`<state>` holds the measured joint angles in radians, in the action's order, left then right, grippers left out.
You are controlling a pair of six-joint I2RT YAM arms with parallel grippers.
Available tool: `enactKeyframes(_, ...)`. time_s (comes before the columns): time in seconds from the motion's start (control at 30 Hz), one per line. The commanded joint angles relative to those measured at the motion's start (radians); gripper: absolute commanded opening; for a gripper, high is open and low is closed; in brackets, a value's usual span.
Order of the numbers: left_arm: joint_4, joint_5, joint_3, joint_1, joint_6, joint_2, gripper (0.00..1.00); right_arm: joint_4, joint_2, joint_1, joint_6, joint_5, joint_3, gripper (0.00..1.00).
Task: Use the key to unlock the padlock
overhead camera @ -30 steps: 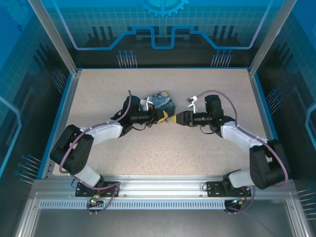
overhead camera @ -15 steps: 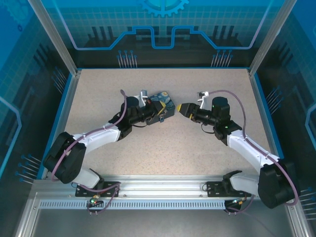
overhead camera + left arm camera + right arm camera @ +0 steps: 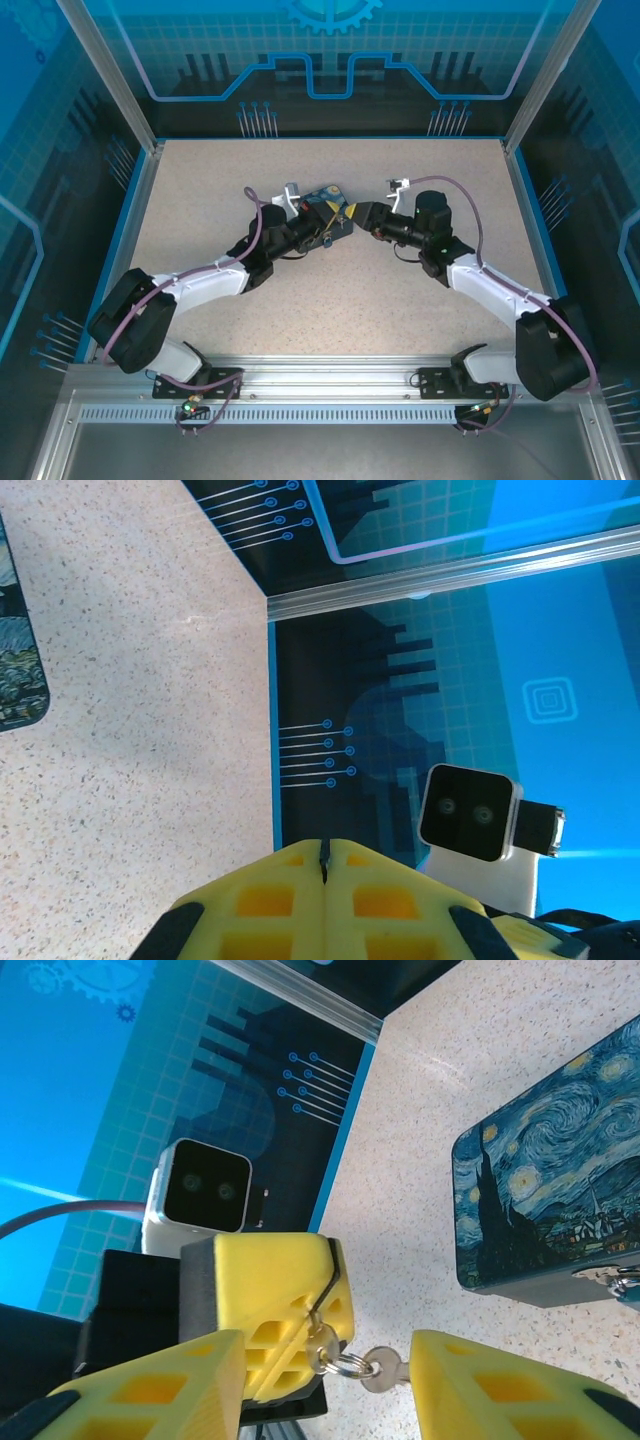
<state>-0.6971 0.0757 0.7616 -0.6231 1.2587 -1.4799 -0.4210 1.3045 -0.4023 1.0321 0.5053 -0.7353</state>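
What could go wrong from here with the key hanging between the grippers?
One: the key dangles loosely on its key ring from the shut left gripper, so it may swing if the right gripper closes. Two: the right fingers could pinch the ring instead of the key.

key (image 3: 384, 1368) hangs between right gripper's (image 3: 328, 1368) parted yellow fingers (image 3: 500, 1392)

Under the left end effector (image 3: 325, 865) and right end effector (image 3: 372, 1372) spreads a speckled beige bench (image 3: 330, 300). Beyond them stand blue circuit-printed walls (image 3: 420, 50) framed by aluminium posts (image 3: 110, 72).
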Motion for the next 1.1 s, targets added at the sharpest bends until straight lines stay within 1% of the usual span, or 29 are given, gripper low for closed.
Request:
enactKeyframes(0.0, -0.063, -0.040, -0.020, -0.013, -0.001, 0.010, 0.00, -0.058, 0.027, -0.018, 0.015, 0.002, -0.032, 0.44)
enactKeyframes(0.23, -0.080, -0.044, -0.018, -0.017, -0.001, 0.000, 0.00, -0.105, 0.065, -0.030, 0.041, 0.022, -0.034, 0.37)
enactKeyframes(0.47, -0.080, -0.043, -0.008, -0.021, -0.005, -0.008, 0.00, -0.114, 0.082, -0.044, 0.043, 0.034, -0.047, 0.29)
enactKeyframes(0.57, -0.075, -0.047, -0.005, -0.020, -0.008, -0.008, 0.00, -0.118, 0.089, -0.049, 0.045, 0.044, -0.054, 0.24)
enactKeyframes(0.7, -0.067, -0.049, -0.002, -0.020, -0.012, -0.009, 0.00, -0.117, 0.091, -0.055, 0.043, 0.048, -0.056, 0.19)
enactKeyframes(0.97, -0.036, -0.056, 0.014, -0.021, -0.021, -0.010, 0.00, -0.110, 0.072, -0.060, 0.035, 0.068, -0.033, 0.01)
enactKeyframes(1.07, -0.016, -0.051, 0.024, -0.020, -0.026, -0.013, 0.00, -0.101, 0.064, -0.061, 0.025, 0.073, -0.028, 0.00)
